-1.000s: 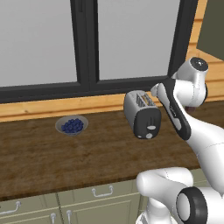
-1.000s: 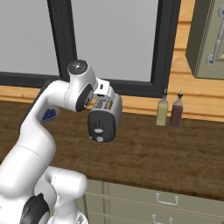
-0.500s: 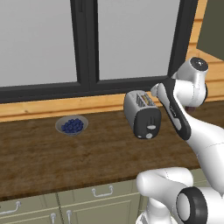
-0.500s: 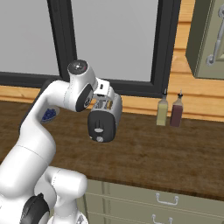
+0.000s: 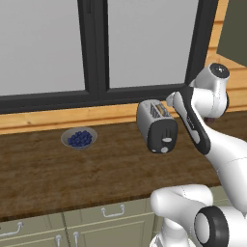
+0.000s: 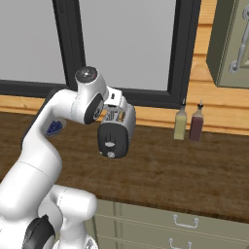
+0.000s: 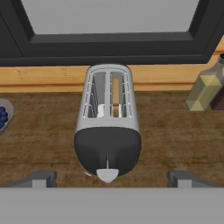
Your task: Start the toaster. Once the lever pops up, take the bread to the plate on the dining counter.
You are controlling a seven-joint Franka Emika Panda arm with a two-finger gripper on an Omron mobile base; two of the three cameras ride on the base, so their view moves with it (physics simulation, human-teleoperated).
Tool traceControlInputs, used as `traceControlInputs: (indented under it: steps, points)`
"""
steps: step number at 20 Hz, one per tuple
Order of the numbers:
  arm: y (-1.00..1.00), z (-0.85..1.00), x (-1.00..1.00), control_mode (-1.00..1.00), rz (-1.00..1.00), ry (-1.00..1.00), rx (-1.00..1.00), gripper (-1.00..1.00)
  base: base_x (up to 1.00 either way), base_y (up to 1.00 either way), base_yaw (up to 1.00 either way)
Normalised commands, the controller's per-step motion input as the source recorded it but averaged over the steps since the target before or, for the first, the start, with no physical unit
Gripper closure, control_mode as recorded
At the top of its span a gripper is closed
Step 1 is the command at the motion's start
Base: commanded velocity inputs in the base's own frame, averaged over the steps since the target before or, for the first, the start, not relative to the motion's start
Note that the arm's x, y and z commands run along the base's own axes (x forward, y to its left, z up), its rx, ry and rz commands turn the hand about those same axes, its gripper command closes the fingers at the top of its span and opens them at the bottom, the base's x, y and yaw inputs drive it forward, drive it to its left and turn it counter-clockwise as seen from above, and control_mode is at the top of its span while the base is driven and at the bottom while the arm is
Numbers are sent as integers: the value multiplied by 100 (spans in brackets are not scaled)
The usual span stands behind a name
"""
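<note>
The silver-grey toaster [image 7: 108,127] stands on the dark wood worktop, its black end face towards me. The bread [image 7: 115,94], a tan slice, sits down in its right-hand slot. On the end face [image 6: 113,140] the lever [image 6: 111,144] is a small tab in the vertical slot, just above the round silver knob [image 6: 111,154]. My gripper [image 7: 112,179] hangs above the toaster's near end, open, the fingertips [image 7: 43,178] spread wider than the toaster and touching nothing. The toaster [image 5: 157,126] also appears beside my forearm in the left base view. The plate and the dining counter are out of view.
A grey bowl of blueberries [image 5: 78,138] sits on the worktop left of the toaster. Two bottles [image 6: 181,124] [image 6: 196,124] stand against the wooden back ledge to the right. A dark-framed window runs behind, and a wall cabinet [image 6: 228,39] hangs at upper right.
</note>
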Motion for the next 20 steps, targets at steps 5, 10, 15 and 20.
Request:
traceControlInputs:
  steps: [5, 10, 15, 20]
  points:
    - [0, 0, 0, -100, 0, 0, 0, -100, 0, 0, 0]
    - [0, 0, 0, -100, 0, 0, 0, -100, 0, 0, 0]
    - [0, 0, 0, -100, 0, 0, 0, -100, 0, 0, 0]
    - [0, 0, 0, -100, 0, 0, 0, -100, 0, 0, 0]
